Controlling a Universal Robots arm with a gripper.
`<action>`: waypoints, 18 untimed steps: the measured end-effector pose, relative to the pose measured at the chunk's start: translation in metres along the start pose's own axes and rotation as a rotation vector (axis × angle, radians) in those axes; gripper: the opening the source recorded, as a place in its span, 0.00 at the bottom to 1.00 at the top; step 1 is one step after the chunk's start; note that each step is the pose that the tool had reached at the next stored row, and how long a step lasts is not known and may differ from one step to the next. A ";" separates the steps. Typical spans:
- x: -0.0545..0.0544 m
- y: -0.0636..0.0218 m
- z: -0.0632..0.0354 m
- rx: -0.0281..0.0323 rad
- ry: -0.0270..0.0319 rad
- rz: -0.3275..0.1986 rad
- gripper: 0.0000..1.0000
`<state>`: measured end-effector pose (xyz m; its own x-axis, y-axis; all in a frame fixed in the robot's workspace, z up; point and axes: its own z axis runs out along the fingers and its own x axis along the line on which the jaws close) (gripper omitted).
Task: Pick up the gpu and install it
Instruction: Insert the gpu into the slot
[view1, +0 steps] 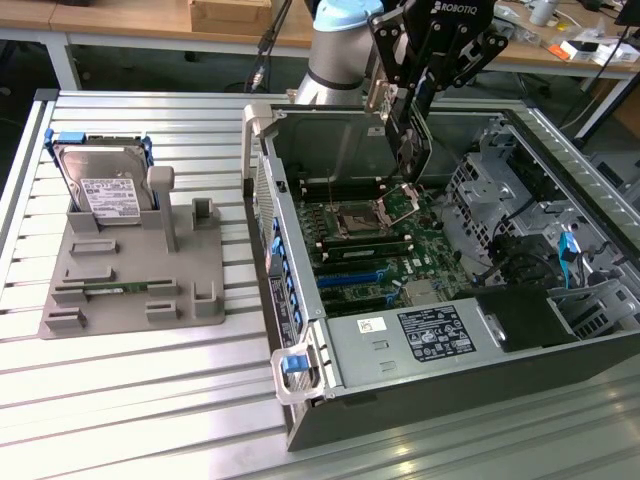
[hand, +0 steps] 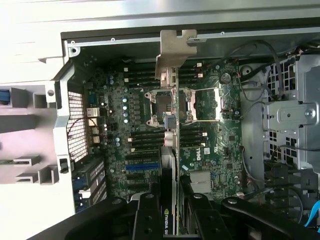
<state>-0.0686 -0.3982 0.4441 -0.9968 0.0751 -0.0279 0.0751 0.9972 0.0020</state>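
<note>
My gripper (view1: 418, 80) hangs over the open computer case (view1: 420, 340), shut on the gpu (view1: 408, 140). The card is held on edge, its silver bracket (view1: 378, 95) toward the case's rear wall. In the wrist view the gpu (hand: 172, 130) appears edge-on as a thin strip, clamped between the black fingers (hand: 145, 215), with its bracket (hand: 175, 50) at the far end. It floats above the green motherboard (hand: 125, 125), over the processor socket (hand: 157, 105). The blue expansion slots (hand: 142, 166) lie off to one side of the card, and the card is not touching them.
A grey fixture (view1: 130, 270) on the exterior view's left holds a silver hard drive (view1: 105, 185) and a thin memory stick (view1: 115, 288). Drive cages and cables (view1: 520, 230) fill the case's right side. The power supply (view1: 430, 335) sits at the front. Slatted aluminium table (view1: 150, 400) surrounds everything.
</note>
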 end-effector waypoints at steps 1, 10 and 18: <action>0.000 0.0000 0.0000 0.0001 0.0000 0.000 0.26; 0.000 0.0000 0.0000 -0.0017 0.0001 -0.061 0.26; 0.000 0.0000 0.0000 -0.0036 0.0003 -0.131 0.26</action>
<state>-0.0686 -0.3982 0.4441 -0.9980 -0.0562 -0.0279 -0.0563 0.9984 0.0020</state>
